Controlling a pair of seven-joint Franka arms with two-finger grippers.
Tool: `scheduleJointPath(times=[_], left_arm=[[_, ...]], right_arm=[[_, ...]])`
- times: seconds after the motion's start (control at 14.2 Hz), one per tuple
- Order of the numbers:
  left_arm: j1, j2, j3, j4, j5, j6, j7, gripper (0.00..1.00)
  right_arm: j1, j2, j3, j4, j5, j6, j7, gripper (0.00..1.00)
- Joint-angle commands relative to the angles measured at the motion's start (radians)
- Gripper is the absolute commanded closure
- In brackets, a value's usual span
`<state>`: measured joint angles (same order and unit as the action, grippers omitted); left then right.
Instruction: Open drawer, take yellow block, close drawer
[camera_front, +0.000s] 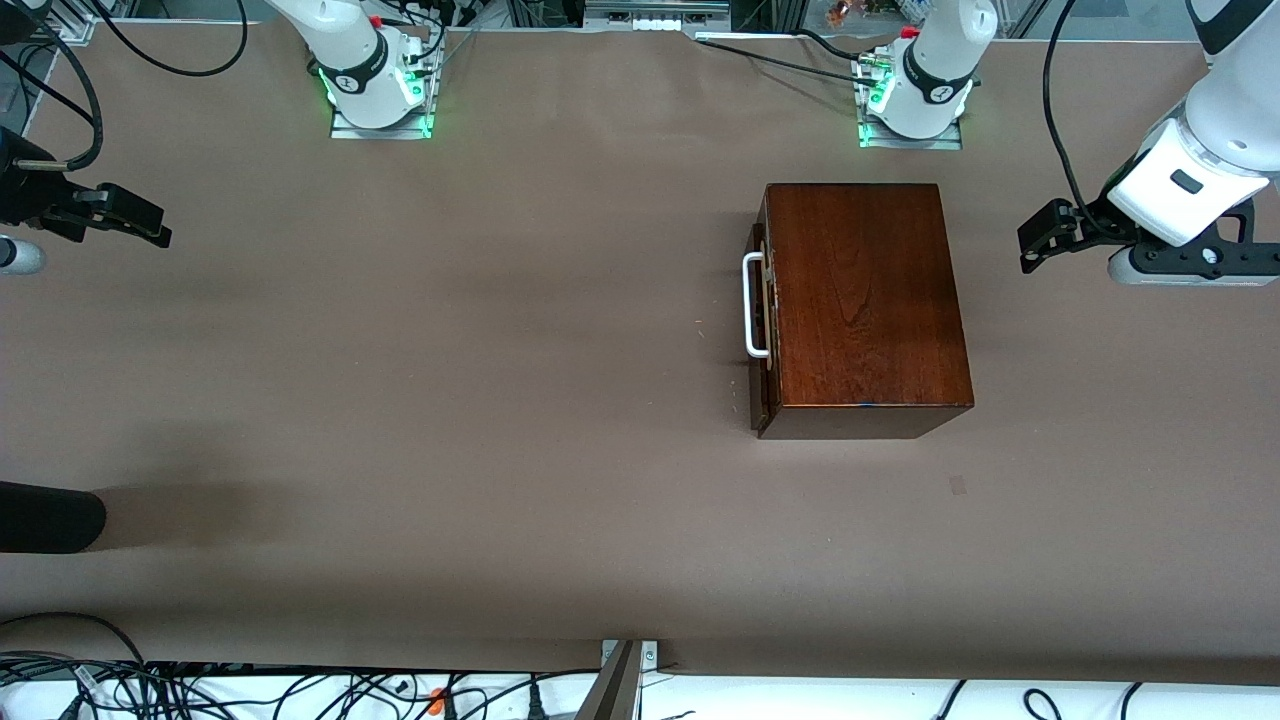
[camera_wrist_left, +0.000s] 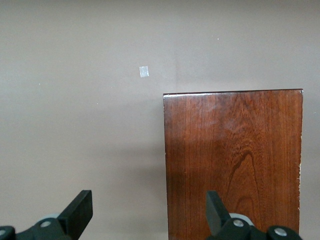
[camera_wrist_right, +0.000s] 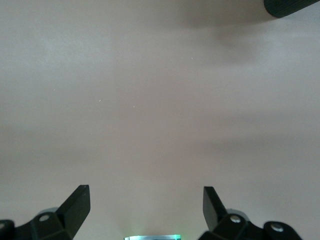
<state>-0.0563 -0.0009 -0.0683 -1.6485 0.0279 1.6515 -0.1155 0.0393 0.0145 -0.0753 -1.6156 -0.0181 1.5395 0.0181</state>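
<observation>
The dark wooden box (camera_front: 865, 300) stands on the table toward the left arm's end. Its drawer (camera_front: 762, 310) is shut, with the white bar handle (camera_front: 755, 305) facing the right arm's end. The box top also shows in the left wrist view (camera_wrist_left: 232, 160). The yellow block is hidden. My left gripper (camera_front: 1040, 238) is open and empty, above the table beside the box at the left arm's end. My right gripper (camera_front: 135, 222) is open and empty, above the table at the right arm's end, and that arm waits.
A black rounded object (camera_front: 50, 517) lies at the table's edge at the right arm's end, nearer to the front camera; it also shows in the right wrist view (camera_wrist_right: 292, 7). A small pale mark (camera_front: 958, 485) is on the table surface near the box.
</observation>
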Motion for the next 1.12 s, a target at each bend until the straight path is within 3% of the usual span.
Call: scheduleJointPath(times=[0.0, 1.05], left_arm=[[0.000, 0.019, 0.004, 0.039, -0.017, -0.026, -0.006, 0.00], [-0.007, 0.027, 0.004, 0.039, -0.034, -0.068, -0.007, 0.00]], right_arm=[[-0.015, -0.010, 0.008, 0.005, 0.003, -0.015, -0.020, 0.00], [-0.015, -0.010, 0.008, 0.006, 0.003, -0.015, -0.020, 0.00]])
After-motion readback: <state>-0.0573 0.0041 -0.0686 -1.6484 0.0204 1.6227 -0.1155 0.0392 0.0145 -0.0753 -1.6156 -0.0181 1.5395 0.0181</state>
